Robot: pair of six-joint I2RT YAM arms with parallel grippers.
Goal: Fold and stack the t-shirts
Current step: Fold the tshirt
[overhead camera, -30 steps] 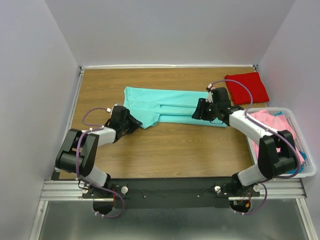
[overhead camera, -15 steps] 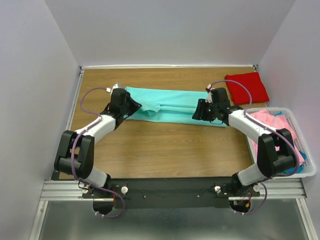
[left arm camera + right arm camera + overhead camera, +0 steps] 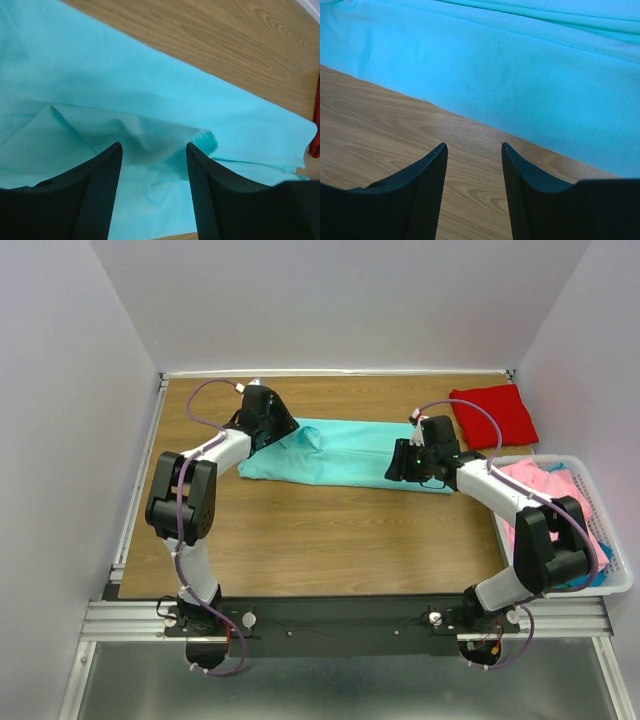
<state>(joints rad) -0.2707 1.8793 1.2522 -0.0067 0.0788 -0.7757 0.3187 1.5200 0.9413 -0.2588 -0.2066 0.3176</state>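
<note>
The aqua-teal t-shirt (image 3: 345, 455) lies across the middle of the table as a long folded strip, with a raised crease near its left end. My left gripper (image 3: 292, 432) hovers over that left end. In the left wrist view it (image 3: 154, 150) is open, with rumpled aqua cloth (image 3: 150, 100) below and between the fingers and nothing pinched. My right gripper (image 3: 397, 469) sits at the strip's near edge on the right. In the right wrist view it (image 3: 474, 147) is open over bare wood, with the shirt's edge (image 3: 530, 75) just ahead. A folded bright red t-shirt (image 3: 493, 415) lies at the far right.
A white plastic basket (image 3: 620, 580) stands at the right edge and holds pink (image 3: 535, 480) and blue-teal (image 3: 605, 552) shirts. The wooden table (image 3: 330, 540) is walled on three sides. A red edge (image 3: 316, 140) shows at the right of the left wrist view.
My left arm swung from the shirt's near-left corner up and away to its far-left part, carrying the near flap over. The shirt is now a narrower strip. The right arm has not moved.
</note>
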